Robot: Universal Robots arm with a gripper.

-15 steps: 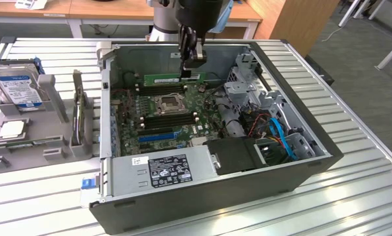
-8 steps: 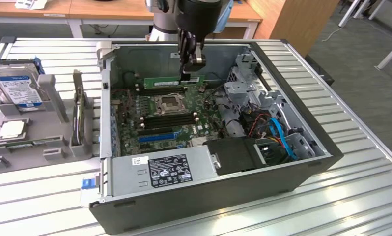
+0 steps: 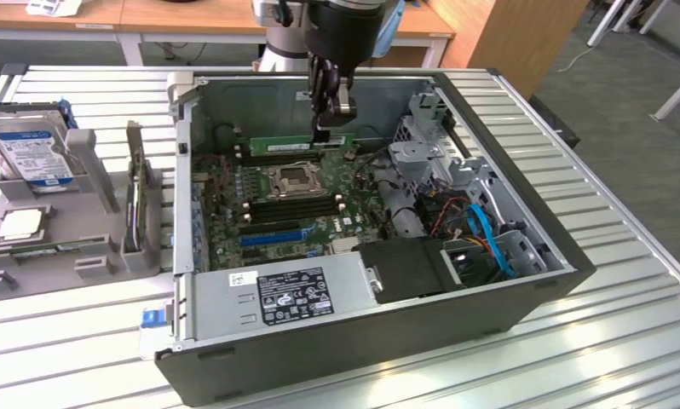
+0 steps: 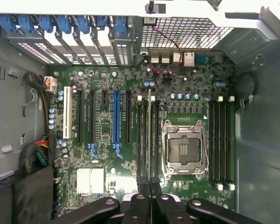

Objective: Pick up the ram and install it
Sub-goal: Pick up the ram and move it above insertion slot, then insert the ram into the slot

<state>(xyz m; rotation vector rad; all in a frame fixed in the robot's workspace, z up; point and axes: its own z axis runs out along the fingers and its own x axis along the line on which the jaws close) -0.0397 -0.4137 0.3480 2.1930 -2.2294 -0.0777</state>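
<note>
Claw (image 3: 333,126) pinches the ram (image 3: 289,139) near one end, holding it on edge over the black memory slots (image 4: 143,135) beside the CPU socket (image 4: 184,149) in the computer case (image 3: 522,281). Gripped off-centre, it could tilt and jam in a slot. The stick looks long, thin and green.

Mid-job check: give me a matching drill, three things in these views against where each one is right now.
Things:
1. ram
2. hard drive
3. CPU socket

Places:
A. standing in the grey rack outside the case
B. middle of the motherboard
C. gripped in the shut claw

Pairs: 1-C, 2-A, 3-B
</note>
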